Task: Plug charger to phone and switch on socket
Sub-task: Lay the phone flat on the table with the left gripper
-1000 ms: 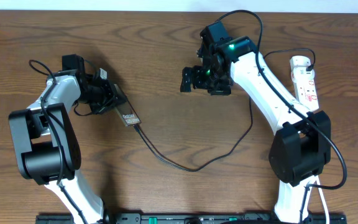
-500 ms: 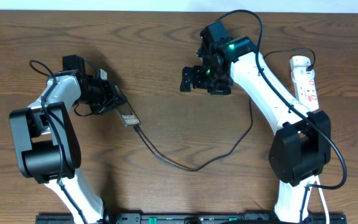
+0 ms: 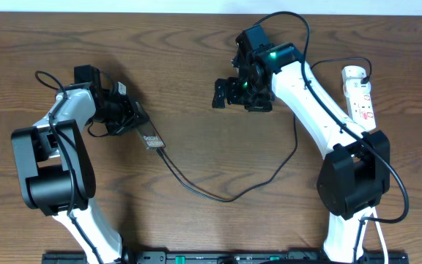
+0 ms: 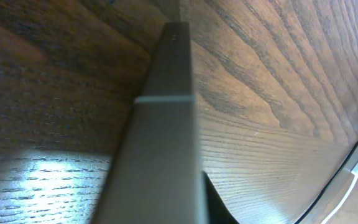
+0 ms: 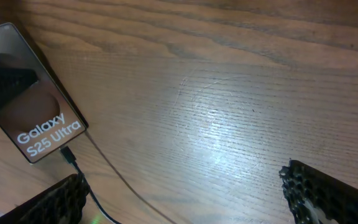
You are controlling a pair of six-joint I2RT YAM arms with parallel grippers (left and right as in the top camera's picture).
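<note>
Overhead view: the left gripper [image 3: 133, 117] is closed on the upper end of the phone [image 3: 151, 138]; the phone slants out from the fingers toward 5 o'clock, lettering end outermost. The charger [image 3: 229, 198] meets that outer end, sags across the table [image 3: 196, 44] toward 6 o'clock, then climbs toward 1 o'clock and passes behind the right arm. The socket [image 3: 361, 95] lies at the 3 o'clock edge, well apart from both grippers. The right gripper [image 3: 231, 92] sits near 12 o'clock, jaws spread wide and holding nothing; the phone is well apart from it, toward 8 o'clock.

Left wrist view: the phone's thin edge fills the centre, running from 6 o'clock up to 12 o'clock; a dark fingertip shows at the bottom, just right of the phone; a cable crosses the 4 o'clock corner.

Right wrist view: both fingers [image 5: 331, 193] stand far apart at the lower edge with bare wood between them. The phone lies at 9 o'clock, outside the jaws, with a dark finger over its upper corner. The charger tip touches its short edge; whether it is fully seated cannot be judged.
</note>
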